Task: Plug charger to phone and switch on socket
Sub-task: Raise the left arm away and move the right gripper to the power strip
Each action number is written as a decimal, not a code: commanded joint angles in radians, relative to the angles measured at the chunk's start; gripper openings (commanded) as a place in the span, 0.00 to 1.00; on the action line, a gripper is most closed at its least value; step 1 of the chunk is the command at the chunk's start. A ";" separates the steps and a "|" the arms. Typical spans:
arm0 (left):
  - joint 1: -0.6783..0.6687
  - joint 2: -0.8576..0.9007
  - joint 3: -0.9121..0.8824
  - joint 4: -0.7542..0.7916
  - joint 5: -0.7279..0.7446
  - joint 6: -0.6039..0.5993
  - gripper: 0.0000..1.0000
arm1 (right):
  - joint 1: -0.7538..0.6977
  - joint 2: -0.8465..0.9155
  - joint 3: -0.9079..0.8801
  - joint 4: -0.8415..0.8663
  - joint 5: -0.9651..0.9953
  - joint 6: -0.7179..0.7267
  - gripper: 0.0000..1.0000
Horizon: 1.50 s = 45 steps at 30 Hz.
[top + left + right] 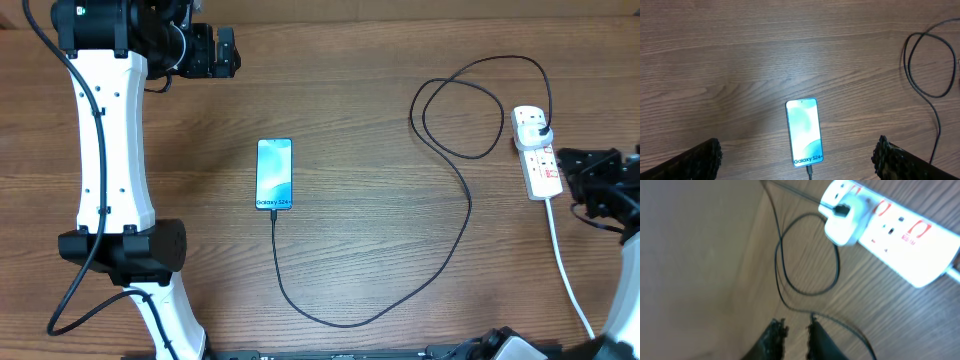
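Note:
The phone [274, 174] lies flat mid-table with its blue screen lit. The charger's connector tip [273, 213] sits in the phone's near end. The charger's thin black cable [400, 300] runs right and loops up to the socket [541, 165]. Its black plug [841, 210] sits in a white adapter [846, 226] on the socket [900, 240]. My left gripper [236, 52] is open and empty, high above and behind the phone [803, 132]. My right gripper [795, 330] is nearly shut and empty, just right of the socket.
The socket's thick white cord [565, 265] runs toward the front right edge. Red switches [917, 228] line the strip; their position is unclear. The black cable loop [460, 120] lies left of the socket. The left arm's white base [115, 170] stands at the left.

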 commanded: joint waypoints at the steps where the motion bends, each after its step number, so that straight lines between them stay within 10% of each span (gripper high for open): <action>1: -0.007 0.000 0.007 -0.002 -0.003 0.002 1.00 | -0.031 0.060 0.030 0.047 -0.069 0.002 0.10; 20: -0.007 0.000 0.007 -0.002 -0.003 0.002 1.00 | -0.053 0.453 0.030 0.501 -0.100 0.255 0.04; 45: -0.007 0.000 0.007 -0.002 -0.003 0.002 1.00 | -0.074 0.646 0.106 0.631 -0.112 0.338 0.04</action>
